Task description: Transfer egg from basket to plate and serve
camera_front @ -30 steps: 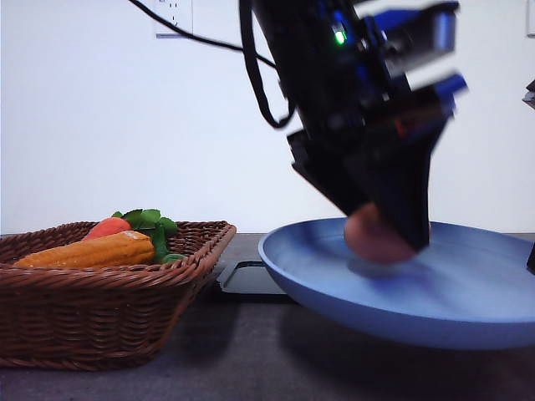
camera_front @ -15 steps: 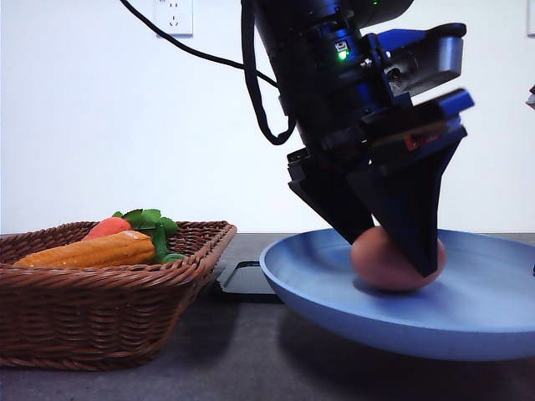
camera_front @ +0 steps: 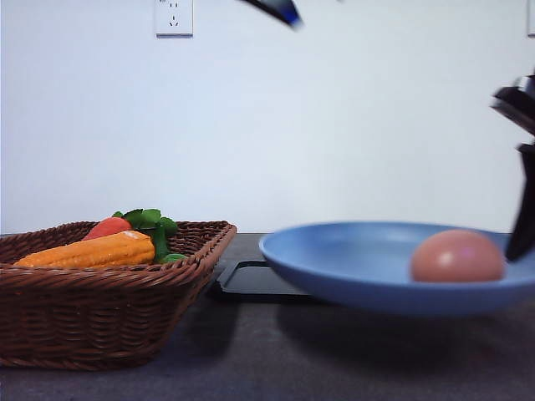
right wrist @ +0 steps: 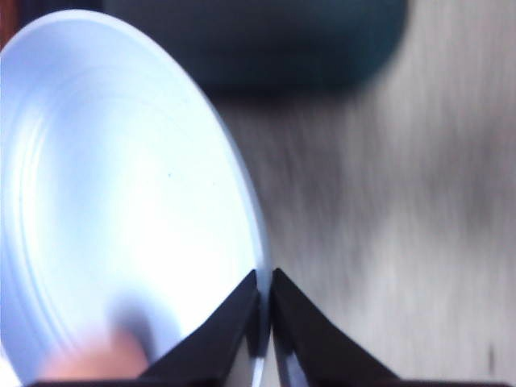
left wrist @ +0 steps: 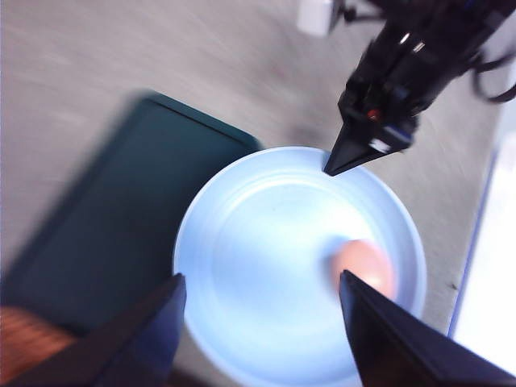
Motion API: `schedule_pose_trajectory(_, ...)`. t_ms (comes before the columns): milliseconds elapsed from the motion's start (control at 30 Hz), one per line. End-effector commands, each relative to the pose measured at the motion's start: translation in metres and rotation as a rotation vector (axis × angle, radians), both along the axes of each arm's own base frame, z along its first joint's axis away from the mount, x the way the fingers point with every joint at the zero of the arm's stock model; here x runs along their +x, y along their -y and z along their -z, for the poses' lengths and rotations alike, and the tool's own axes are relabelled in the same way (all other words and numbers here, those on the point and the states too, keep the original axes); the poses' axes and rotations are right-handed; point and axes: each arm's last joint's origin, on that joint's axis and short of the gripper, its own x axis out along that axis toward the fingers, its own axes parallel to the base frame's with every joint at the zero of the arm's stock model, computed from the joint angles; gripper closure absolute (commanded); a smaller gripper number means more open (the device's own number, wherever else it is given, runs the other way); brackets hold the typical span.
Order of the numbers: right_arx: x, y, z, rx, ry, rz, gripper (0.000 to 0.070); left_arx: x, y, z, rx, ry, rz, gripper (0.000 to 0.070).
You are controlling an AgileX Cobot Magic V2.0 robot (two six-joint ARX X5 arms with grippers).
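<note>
At the lower left of the front view, nearest the camera, the basket (camera_front: 100,288) is sitting on the dark worktop (camera_front: 267,368), still carrying just the corn cob (camera_front: 88,250) and the carrot-like vegetable (camera_front: 109,226), its egg already gone. A little farther back, at lower right, the egg (camera_front: 457,256) is resting free inside the plate (camera_front: 334,267), toward its right side, where half a second ago it was being pinched between black fingers. The left gripper (left wrist: 262,322) is now hovering high over the plate with its jaws spread wide and empty, so the transfer looks done. The right gripper (right wrist: 264,302) is clamping narrowly on the plate's rim at the right edge of the frame, which suggests serving is the step beginning. Behind the plate, the black tray (camera_front: 255,278) is lying flat.
</note>
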Motion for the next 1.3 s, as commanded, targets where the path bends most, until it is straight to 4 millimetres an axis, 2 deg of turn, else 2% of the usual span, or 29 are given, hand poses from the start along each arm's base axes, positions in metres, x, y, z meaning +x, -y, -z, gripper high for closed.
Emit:
schedule_pose_trajectory(0, 0.015, -0.001, -0.005, 0.008, 0.020, -0.009, 0.0700, -0.007, -0.014, -0.019, -0.046, 0.038, -0.023, 0.0308)
schedule_pose_trajectory(133, 0.049, 0.000, -0.010, 0.005, 0.015, -0.001, 0.0700, -0.022, -0.053, -0.044, -0.094, 0.102, -0.099, 0.0308)
schedule_pose_trajectory(267, 0.088, -0.002, -0.006, 0.006, -0.002, 0.004, 0.0700, -0.039, -0.085, -0.060, -0.126, 0.158, -0.168, 0.0308)
schedule_pose_trajectory(400, 0.125, -0.002, 0.005, 0.012, -0.028, 0.006, 0.0700, -0.055, -0.106, -0.069, -0.150, 0.188, -0.193, 0.0308)
schedule_pose_trajectory(533, 0.151, -0.005, 0.018, 0.024, -0.059, 0.000, 0.0700, -0.067, -0.118, -0.073, -0.167, 0.202, -0.195, 0.0308)
schedule_pose_trajectory(633, 0.160, -0.005, 0.025, 0.026, -0.077, -0.001, 0.0700, -0.072, -0.123, -0.074, -0.168, 0.203, -0.195, 0.0308)
schedule_pose_trajectory(767, 0.162, -0.005, 0.028, 0.023, -0.078, 0.000, 0.0699, -0.072, -0.124, -0.073, -0.157, 0.199, -0.201, 0.0309)
schedule_pose_trajectory(833, 0.161, -0.005, 0.028, 0.021, -0.075, -0.003, 0.0658, -0.071, -0.123, -0.073, -0.149, 0.202, -0.211, 0.0309)
schedule_pose_trajectory(933, 0.161, -0.005, 0.028, 0.016, -0.069, -0.014, 0.0547, -0.070, -0.122, -0.072, -0.143, 0.201, -0.215, 0.0309)
schedule_pose_trajectory(1000, 0.161, -0.005, 0.028, 0.016, -0.069, -0.014, 0.0514, -0.068, -0.121, -0.072, -0.138, 0.197, -0.216, 0.0309)
schedule_pose_trajectory(1133, 0.162, -0.003, 0.026, 0.015, -0.059, -0.014, 0.0512, -0.064, -0.118, -0.069, -0.126, 0.188, -0.221, 0.0310)
schedule_pose_trajectory(1267, 0.162, 0.006, 0.013, 0.027, -0.035, 0.007, 0.0512, -0.056, -0.111, -0.065, -0.101, 0.170, -0.224, 0.0341)
